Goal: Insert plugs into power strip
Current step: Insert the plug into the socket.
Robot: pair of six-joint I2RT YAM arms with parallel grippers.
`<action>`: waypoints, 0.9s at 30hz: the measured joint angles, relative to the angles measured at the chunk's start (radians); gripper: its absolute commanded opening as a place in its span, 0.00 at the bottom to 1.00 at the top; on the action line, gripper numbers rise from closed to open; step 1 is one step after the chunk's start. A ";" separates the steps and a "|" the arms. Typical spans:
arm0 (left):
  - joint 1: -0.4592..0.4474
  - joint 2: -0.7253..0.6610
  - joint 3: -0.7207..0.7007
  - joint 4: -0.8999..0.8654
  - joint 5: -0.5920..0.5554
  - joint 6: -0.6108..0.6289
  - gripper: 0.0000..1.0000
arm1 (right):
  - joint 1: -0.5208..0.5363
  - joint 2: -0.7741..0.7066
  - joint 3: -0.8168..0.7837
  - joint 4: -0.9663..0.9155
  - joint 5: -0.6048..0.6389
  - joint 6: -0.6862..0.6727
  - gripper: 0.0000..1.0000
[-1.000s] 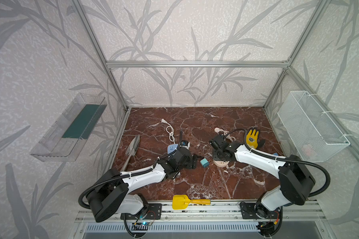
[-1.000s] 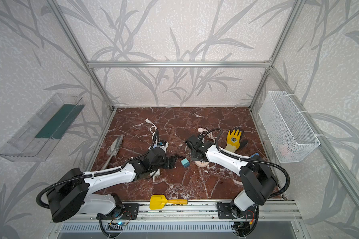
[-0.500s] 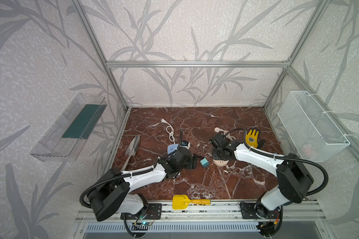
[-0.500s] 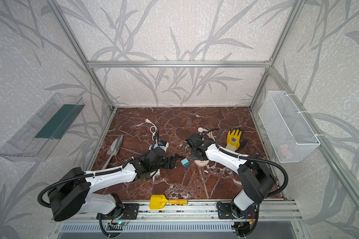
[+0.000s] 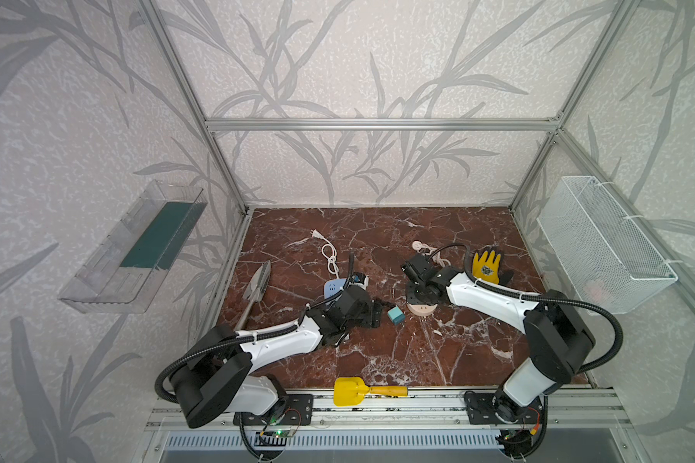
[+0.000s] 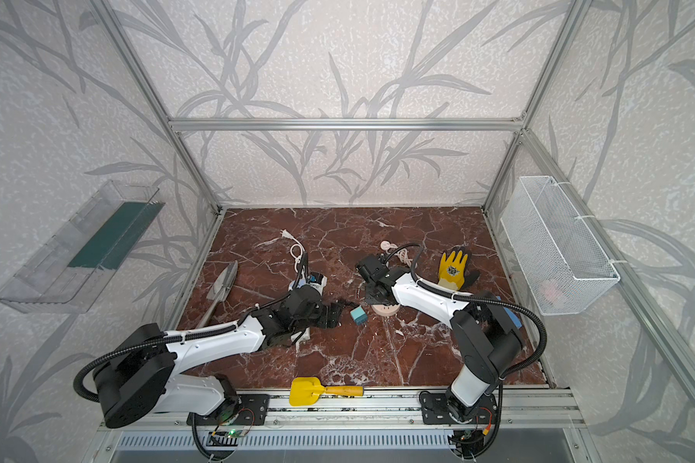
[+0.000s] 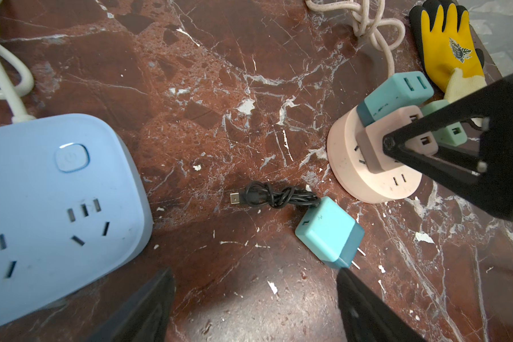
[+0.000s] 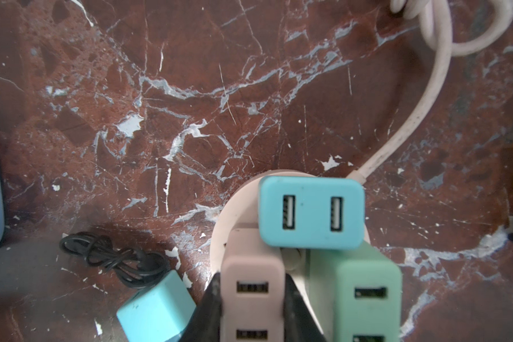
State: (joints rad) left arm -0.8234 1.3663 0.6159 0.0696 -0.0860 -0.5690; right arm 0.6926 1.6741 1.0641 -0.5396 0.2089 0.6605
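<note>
– Pink cube adapter [image 7: 373, 151] takes centre stage: it stands upright on the round pink power strip [image 7: 376, 183], and the right gripper [image 8: 252, 278] has its jaws narrowed against both of its sides, a firm pinch.

– Any company on that strip?

– Two neighbours. A teal two-port adapter [image 8: 311, 210] and a green adapter [image 8: 367, 293] stand on the same round strip, packed tight beside the pink one. How deep any of the pins sit, I can't tell.

– And over on the other arm?

– There the left gripper [image 7: 255, 271] is spread wide with nothing in it, low over the marble table [image 7: 219, 88]. Just ahead of it a loose teal cube adapter [image 7: 329, 231] lies on its side, prongs pointing back at one finger but a little way below it. A short knotted black cable [image 7: 273, 197] meets the cube's far end.

– So where does that cube sit overall?

– On the table between the two strips: the round pink one just beside it, the light-blue power strip [image 7: 57, 207] further off. Beyond the round strip lie a yellow work glove [image 7: 447, 50] and a knotted pink cord [image 7: 376, 26].
</note>
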 measured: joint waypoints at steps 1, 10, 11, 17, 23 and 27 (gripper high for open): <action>0.000 0.000 0.000 0.000 0.001 0.000 0.86 | 0.000 0.000 0.001 -0.001 0.000 0.000 0.00; 0.000 0.000 0.000 0.000 0.001 -0.005 0.86 | 0.000 -0.011 0.024 -0.026 -0.002 -0.003 0.00; 0.000 0.000 0.000 0.000 0.000 -0.007 0.86 | -0.001 -0.010 0.027 -0.031 -0.003 -0.004 0.00; 0.000 0.000 0.001 -0.003 -0.002 -0.018 0.86 | -0.006 -0.006 0.048 -0.074 -0.016 -0.023 0.07; 0.000 0.000 0.025 -0.026 0.003 -0.016 0.86 | -0.008 -0.008 0.063 -0.121 -0.033 -0.046 0.17; 0.000 0.000 0.036 -0.036 0.006 -0.014 0.86 | -0.011 -0.010 0.067 -0.144 -0.036 -0.055 0.28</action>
State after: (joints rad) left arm -0.8234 1.3663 0.6518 0.0338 -0.0803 -0.5827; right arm 0.6819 1.6642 1.1309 -0.6834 0.1730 0.6052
